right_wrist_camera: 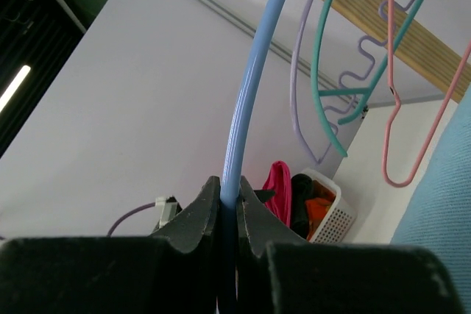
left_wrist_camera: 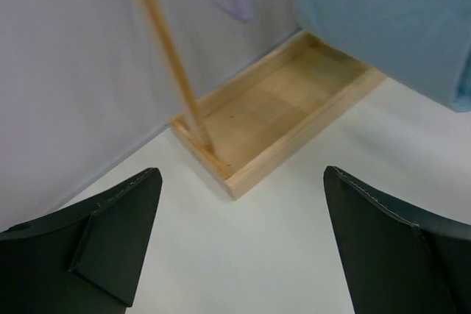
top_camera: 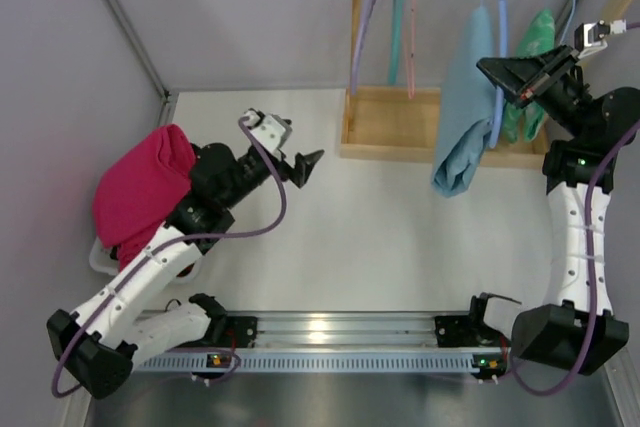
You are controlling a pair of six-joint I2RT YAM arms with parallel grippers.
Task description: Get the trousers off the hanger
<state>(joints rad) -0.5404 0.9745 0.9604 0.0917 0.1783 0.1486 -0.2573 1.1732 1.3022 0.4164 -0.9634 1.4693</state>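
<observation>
Light blue trousers (top_camera: 463, 107) hang on a blue hanger (top_camera: 498, 37) on the rack at the back right. My right gripper (top_camera: 503, 79) is shut on the blue hanger's arm (right_wrist_camera: 246, 101), beside the trousers (right_wrist_camera: 441, 196). My left gripper (top_camera: 303, 167) is open and empty above the white table, left of the rack base. In the left wrist view the trousers (left_wrist_camera: 390, 23) hang at the upper right, well ahead of the open fingers (left_wrist_camera: 121, 218).
A wooden rack base (top_camera: 392, 122) stands at the back with purple, teal and pink empty hangers (top_camera: 395, 17). A green garment (top_camera: 530, 72) hangs at the far right. A white basket with pink cloth (top_camera: 140, 192) sits at the left.
</observation>
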